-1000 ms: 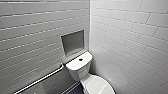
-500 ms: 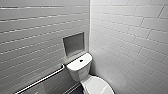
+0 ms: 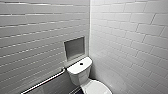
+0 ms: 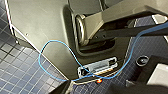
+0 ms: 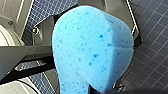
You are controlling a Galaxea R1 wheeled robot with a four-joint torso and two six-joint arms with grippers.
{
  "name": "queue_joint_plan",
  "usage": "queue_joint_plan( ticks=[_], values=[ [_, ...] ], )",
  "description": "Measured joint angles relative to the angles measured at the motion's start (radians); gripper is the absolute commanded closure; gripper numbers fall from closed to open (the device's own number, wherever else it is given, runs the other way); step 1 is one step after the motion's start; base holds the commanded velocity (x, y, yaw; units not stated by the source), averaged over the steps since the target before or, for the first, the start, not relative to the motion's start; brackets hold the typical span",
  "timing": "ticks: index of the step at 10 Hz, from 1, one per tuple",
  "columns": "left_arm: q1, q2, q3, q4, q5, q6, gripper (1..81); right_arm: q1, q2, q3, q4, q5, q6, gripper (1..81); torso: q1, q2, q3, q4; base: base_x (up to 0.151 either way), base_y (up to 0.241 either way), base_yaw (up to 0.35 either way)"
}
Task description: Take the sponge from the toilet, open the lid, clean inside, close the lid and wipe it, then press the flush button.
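**White tile corner, toilet below, blue sponge in the right pincer**

White brick-laid tiles cover the two walls, the left wall (image 3: 32, 37) and the right wall (image 3: 130, 37), which meet in a corner in the head view. Dark blue small-squared floor tiles (image 4: 17, 67) show under both wrists.

The toilet (image 3: 79, 75) stands in that corner, low in the head view, with its tank against the left wall. A metal grab bar (image 3: 45, 82) runs along the left wall beside the tank. A grey recessed niche (image 3: 74, 48) sits in the same wall just above the tank. The lid (image 3: 96, 88) lies down over the bowl, glossy and white, cut off by the picture's lower edge.

The sponge (image 5: 92, 47), bright blue and pitted, looms close before the right wrist camera. It hangs clear above the floor tiles and is creased down its middle. The right pincer (image 5: 100, 90) holds it, gripped at the near end.

A thin blue cable (image 4: 50, 47) loops across the robot's grey body in the left wrist view. Whether the left pincer (image 4: 92, 88) is wide or narrow cannot be told.

The flush button (image 3: 81, 64) is a small dark dot in the centre of the flat tank top.
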Motion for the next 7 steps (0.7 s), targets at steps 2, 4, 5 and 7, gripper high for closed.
queue_joint_plan(
  ticks=[2,4,5,7],
  values=[
    [0.01,0.0,-0.001,0.0,-0.001,0.0,1.0,-0.005,0.0,0.0,0.0,-0.001,0.0,81.1,-0.002,0.0,0.055,0.0,0.0,0.0,0.0],
    [0.021,0.003,-0.03,-0.001,0.004,-0.001,1.0,-0.009,0.013,-0.004,-0.003,-0.068,-0.003,81.1,-0.002,-0.001,0.066,0.0,0.0,0.0,0.0],
    [0.018,0.002,-0.047,-0.002,0.004,-0.002,1.0,-0.005,0.022,-0.008,-0.003,-0.126,-0.003,81.1,-0.003,-0.001,0.064,0.0,0.0,0.0,0.0],
    [0.014,0.003,-0.058,-0.021,0.007,-0.01,1.0,0.004,0.064,-0.02,-0.005,-0.259,-0.003,81.1,-0.003,-0.001,0.064,0.0,0.0,0.0,0.0]
  ],
)
